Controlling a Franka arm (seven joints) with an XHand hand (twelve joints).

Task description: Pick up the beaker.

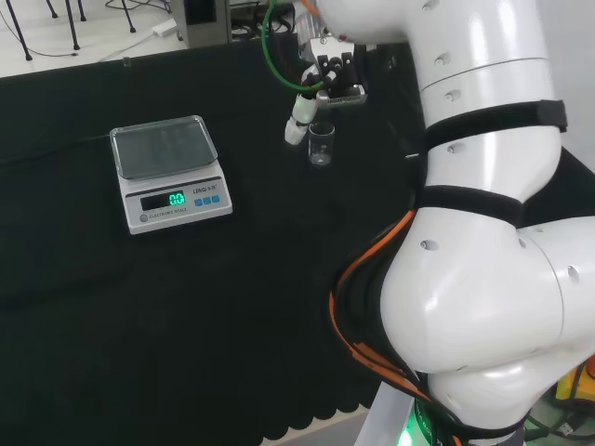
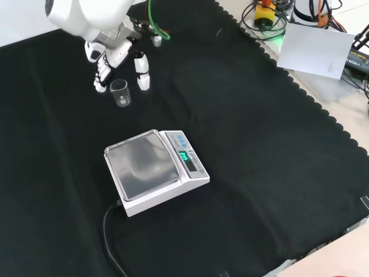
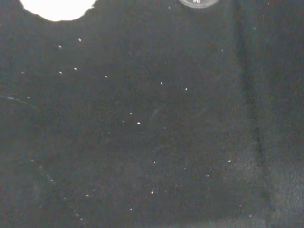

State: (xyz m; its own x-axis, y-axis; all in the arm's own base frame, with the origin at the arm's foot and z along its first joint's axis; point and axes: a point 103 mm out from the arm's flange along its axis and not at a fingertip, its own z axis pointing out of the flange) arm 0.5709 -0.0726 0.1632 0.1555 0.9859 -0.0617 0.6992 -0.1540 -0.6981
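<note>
Robot hand (image 2: 118,57) fingers straight, spread around clear beaker (image 2: 120,93) upright on black cloth (image 2: 259,144); scale (image 2: 154,170) well apart

The head view looked from behind and above the arm's base, over its white links (image 1: 483,279) at the right, down on the counter (image 1: 186,325). The front view faced the arm from the opposite side, higher and farther off, looking down on the cloth. Both shared the scale (image 1: 172,172) (image 2: 153,170), the beaker (image 1: 321,144) (image 2: 120,93) and the hand (image 1: 330,79) (image 2: 112,57). The wrist view looked close at the cloth (image 3: 152,133).
</note>
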